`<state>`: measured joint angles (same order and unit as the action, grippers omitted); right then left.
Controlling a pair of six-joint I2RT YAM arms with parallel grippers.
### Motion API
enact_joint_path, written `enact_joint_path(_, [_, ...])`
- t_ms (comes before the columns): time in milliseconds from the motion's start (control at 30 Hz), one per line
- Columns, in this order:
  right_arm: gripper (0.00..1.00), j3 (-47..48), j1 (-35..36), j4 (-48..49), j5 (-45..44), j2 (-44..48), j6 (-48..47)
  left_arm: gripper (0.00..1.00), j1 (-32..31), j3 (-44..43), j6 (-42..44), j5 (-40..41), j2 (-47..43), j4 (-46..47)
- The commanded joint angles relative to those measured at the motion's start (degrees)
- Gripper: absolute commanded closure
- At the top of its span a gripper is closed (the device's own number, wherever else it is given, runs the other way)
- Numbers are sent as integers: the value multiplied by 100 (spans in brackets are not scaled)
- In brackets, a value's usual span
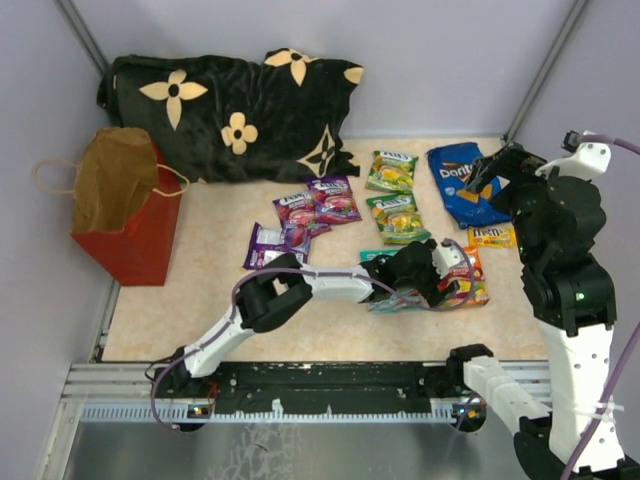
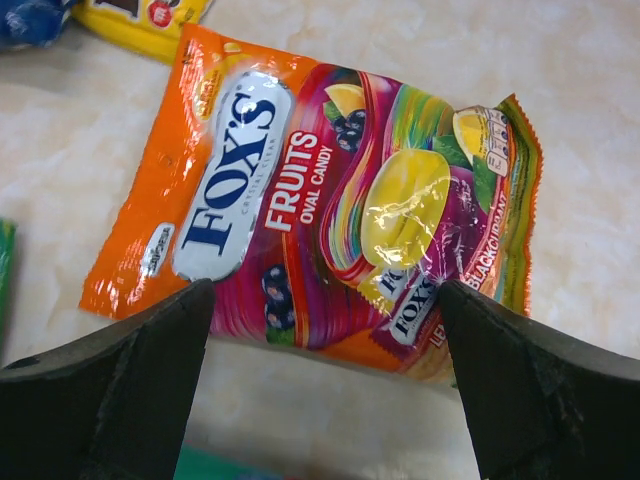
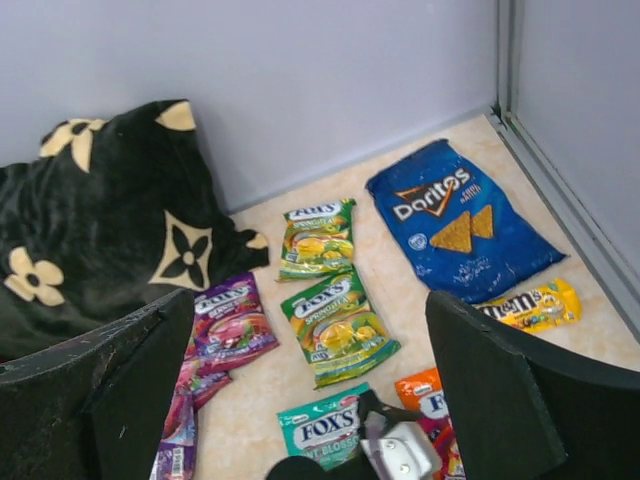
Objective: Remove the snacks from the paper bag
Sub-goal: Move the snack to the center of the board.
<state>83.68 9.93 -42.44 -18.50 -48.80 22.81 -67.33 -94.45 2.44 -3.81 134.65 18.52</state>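
The red paper bag [image 1: 125, 215] stands open at the left, showing only its brown inside. The snacks lie spread on the table: a blue Doritos bag [image 1: 448, 165], a yellow M&M's packet [image 1: 492, 237], two green pouches [image 3: 337, 325], purple pouches [image 1: 333, 198] and a teal pouch [image 3: 325, 430]. My left gripper [image 2: 325, 300] hangs open just above an orange Fox's pouch [image 2: 300, 200], which lies flat and free on the table. Raised over the Doritos bag [image 3: 460, 225], my right gripper [image 3: 308, 310] is open and empty.
A black flower-patterned pillow [image 1: 230, 110] lies along the back wall behind the bag. Grey walls close in the back and both sides. My left arm [image 1: 300, 285] stretches across the front of the table towards the right.
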Motion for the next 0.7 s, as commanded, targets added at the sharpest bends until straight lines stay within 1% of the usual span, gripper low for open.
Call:
enact_joint_path(0, [1, 261, -45, 253, 481, 74, -224, 0, -101, -976, 252, -231, 610, -414])
enact_joint_path(100, [1, 124, -44, 406, 609, 212, -242, 0, -166, -1455, 273, -374, 943, -774])
enact_joint_path(333, [1, 88, -44, 483, 633, 345, -284, 0, -321, -1536, 272, -427, 1178, -964])
enact_joint_path(467, [1, 57, -44, 528, 678, 331, -285, 0, -350, -1574, -118, -321, 1242, -876])
enact_joint_path(667, [1, -78, -47, 545, 744, 351, -272, 0, -523, -1782, -761, 129, 1415, -701])
